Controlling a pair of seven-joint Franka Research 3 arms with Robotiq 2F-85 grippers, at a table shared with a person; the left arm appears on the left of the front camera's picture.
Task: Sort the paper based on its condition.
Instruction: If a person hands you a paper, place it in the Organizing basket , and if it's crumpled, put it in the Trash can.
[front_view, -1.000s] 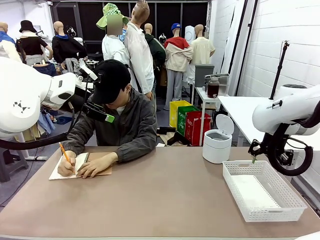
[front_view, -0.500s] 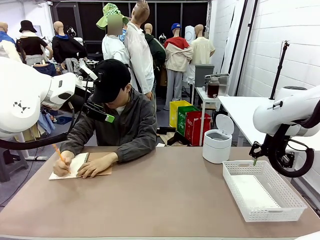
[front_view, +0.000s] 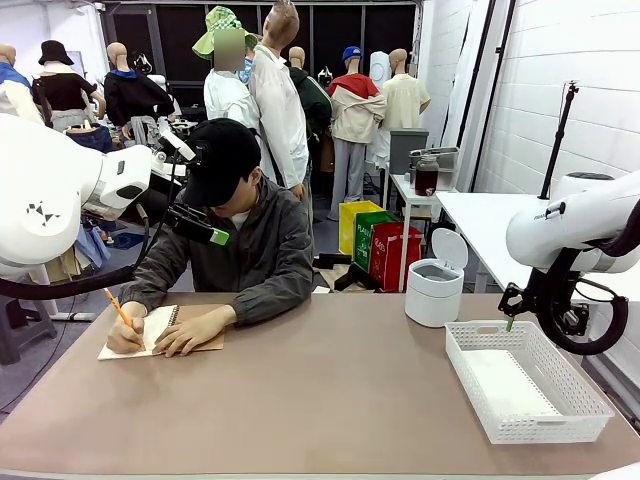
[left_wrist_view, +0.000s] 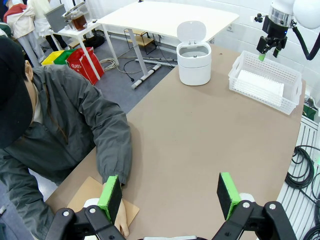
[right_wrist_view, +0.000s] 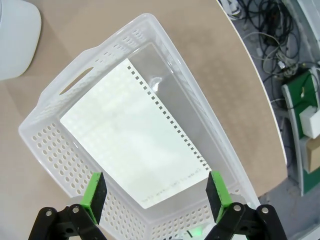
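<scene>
While a paper (right_wrist_view: 132, 135) lies flat in the basket (right_wrist_view: 45, 145), long axis along it, right gripper (right_wrist_view: 155, 192) hangs above, wide and empty; notebook (front_view: 158, 322) well apart from basket, nearer wide-open left gripper (left_wrist_view: 170, 192).

Red bin (left_wrist_view: 84, 67): white print "GLASS" on side.

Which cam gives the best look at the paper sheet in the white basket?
Right wrist view: it looks straight down on the paper sheet lying flat in the white basket, perforated edge clearly visible. Front view shows it at a shallow angle behind the basket wall; left wrist view shows it small and far off.
</scene>
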